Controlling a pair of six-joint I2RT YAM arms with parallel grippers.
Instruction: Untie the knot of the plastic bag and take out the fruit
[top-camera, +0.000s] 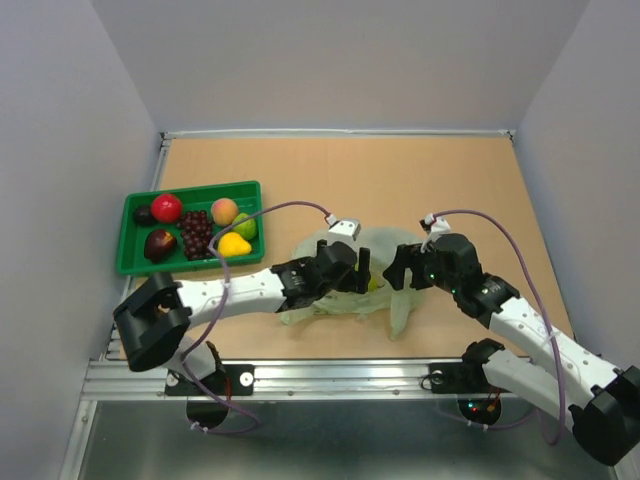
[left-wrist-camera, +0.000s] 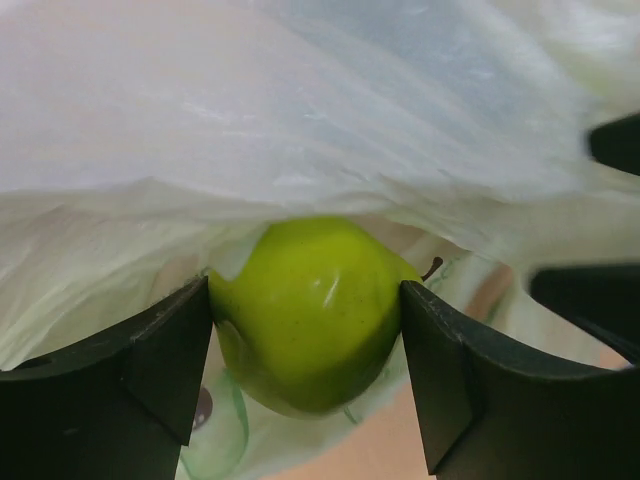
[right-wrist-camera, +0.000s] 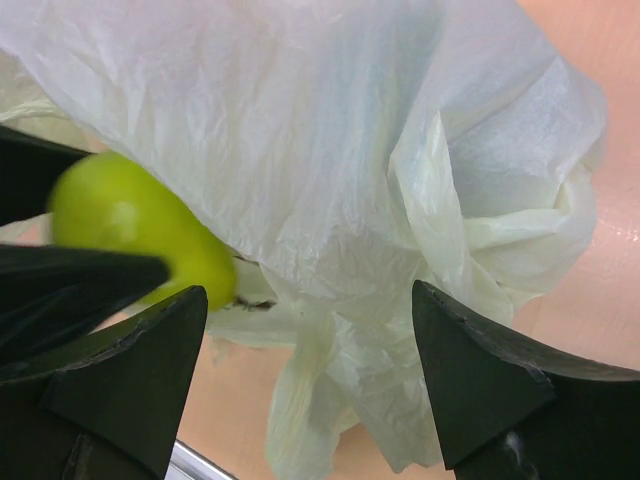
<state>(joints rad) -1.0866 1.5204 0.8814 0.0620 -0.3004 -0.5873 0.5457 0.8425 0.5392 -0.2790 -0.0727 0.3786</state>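
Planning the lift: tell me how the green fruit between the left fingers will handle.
The green fruit looks glossy and round, so it may slip between the left fingers and likely rolls if dropped. The plastic bag draped over it seems floppy and may drag along.

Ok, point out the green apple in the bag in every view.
Top: apple just right of centre, a small yellow-green spot in the bag.
Left wrist: apple lower centre, filling the gap of the left claw, bag above.
Right wrist: apple at the left edge, mid-height, peeping from under the bag.
Shared landmark: the bag's crinkled edge over the apple.
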